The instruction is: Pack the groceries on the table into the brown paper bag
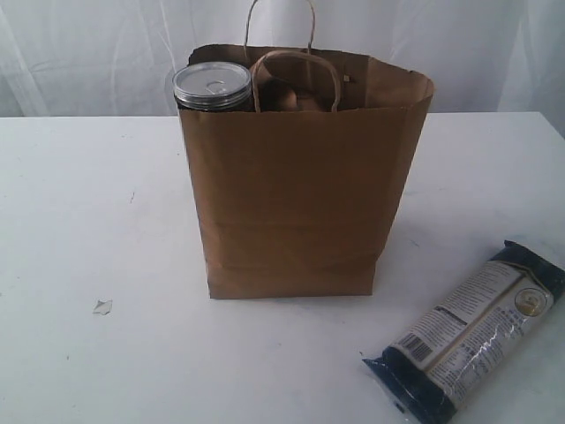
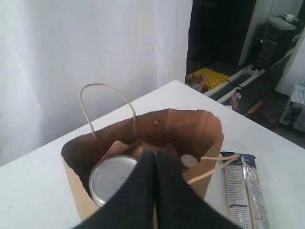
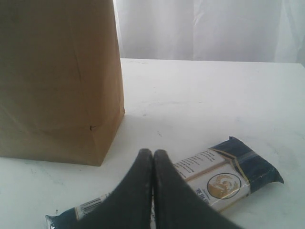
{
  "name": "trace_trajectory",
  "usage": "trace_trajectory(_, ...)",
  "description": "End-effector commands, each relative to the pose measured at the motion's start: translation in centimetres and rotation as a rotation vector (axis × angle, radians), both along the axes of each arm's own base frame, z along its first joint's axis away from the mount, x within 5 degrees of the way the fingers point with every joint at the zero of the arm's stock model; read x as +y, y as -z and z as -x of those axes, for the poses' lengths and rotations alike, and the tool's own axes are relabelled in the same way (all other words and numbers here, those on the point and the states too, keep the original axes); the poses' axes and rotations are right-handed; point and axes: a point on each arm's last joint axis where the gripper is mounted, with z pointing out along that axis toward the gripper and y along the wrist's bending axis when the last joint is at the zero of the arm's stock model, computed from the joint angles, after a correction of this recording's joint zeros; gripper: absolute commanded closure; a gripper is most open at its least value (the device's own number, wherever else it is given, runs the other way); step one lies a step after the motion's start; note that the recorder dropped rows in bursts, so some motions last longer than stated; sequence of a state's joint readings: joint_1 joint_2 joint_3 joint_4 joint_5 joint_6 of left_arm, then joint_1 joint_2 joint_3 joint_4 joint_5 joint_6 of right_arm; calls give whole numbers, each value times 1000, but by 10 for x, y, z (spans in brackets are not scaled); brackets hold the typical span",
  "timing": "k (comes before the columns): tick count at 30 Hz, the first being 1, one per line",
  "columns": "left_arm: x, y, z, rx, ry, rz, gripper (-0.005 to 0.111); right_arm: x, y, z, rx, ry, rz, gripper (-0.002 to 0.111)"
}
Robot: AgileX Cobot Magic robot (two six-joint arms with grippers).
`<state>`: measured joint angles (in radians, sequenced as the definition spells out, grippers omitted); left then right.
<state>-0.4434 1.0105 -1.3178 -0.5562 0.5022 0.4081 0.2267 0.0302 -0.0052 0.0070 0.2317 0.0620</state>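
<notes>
The brown paper bag stands upright mid-table with its mouth open. A silver pull-tab can pokes above its left rim. In the left wrist view my left gripper hangs shut and empty over the bag's mouth, above the can's lid and a white cap. The long dark-blue packet lies flat on the table, right of the bag. My right gripper is shut and holds nothing, just above that packet. Neither gripper shows in the exterior view.
One paper handle stands up at the bag's back; the other folds inward. A small scrap lies at front left. White curtain hangs behind. Past the table's far edge sits dark equipment.
</notes>
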Motion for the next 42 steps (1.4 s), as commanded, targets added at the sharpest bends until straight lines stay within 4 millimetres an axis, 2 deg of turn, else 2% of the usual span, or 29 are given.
trace_trajectory(1,16,17,26,6,-51,87,107,-1,1,0,0,10,-4,108)
trace_trajectory(10,37,51,72,24,-57,123,107,-1,1,0,0,10,-4,108)
trace_trajectory(16,43,57,92,75,-21,128,107,-1,1,0,0,10,-4,108)
trace_trajectory(21,46,55,99,53,-18,140,107,-1,1,0,0,10,-4,108)
trace_trajectory(32,45,54,100,63,-3,175,107,-1,1,0,0,10,-4,108)
trace_trajectory(36,45,62,101,82,-3,164,107,-1,1,0,0,10,-4,108)
trace_trajectory(42,59,80,111,22,-87,125,107,-1,1,0,0,10,-4,108)
